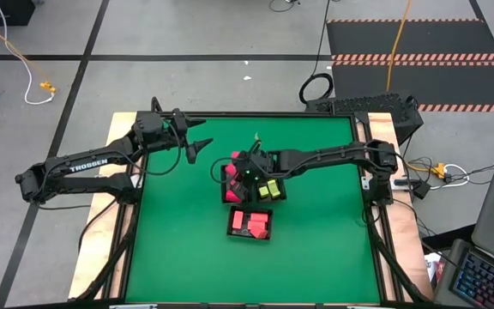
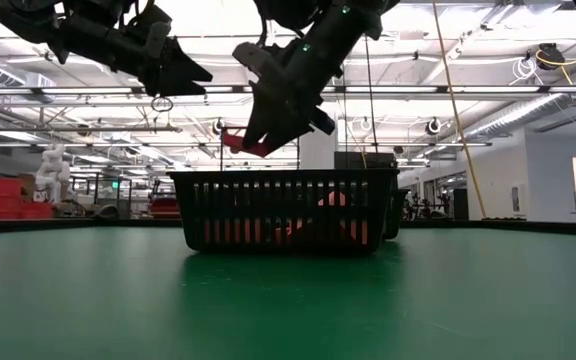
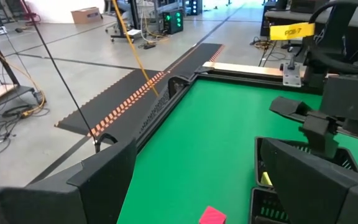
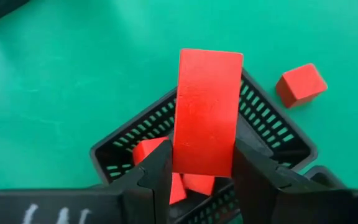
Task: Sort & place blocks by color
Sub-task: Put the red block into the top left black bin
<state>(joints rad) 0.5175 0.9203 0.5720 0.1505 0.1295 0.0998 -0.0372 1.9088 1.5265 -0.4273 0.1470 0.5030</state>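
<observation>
Overhead, right end effector (image 4: 201, 171) clamping red bar (image 4: 207, 112), above black tray (image 4: 266, 127)

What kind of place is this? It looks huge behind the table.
Probably a big robotics lab or workshop hall: two robot arms work at a green table, cables trail over a taped concrete floor, and more equipment stands beneath bright ceiling lights.
</observation>
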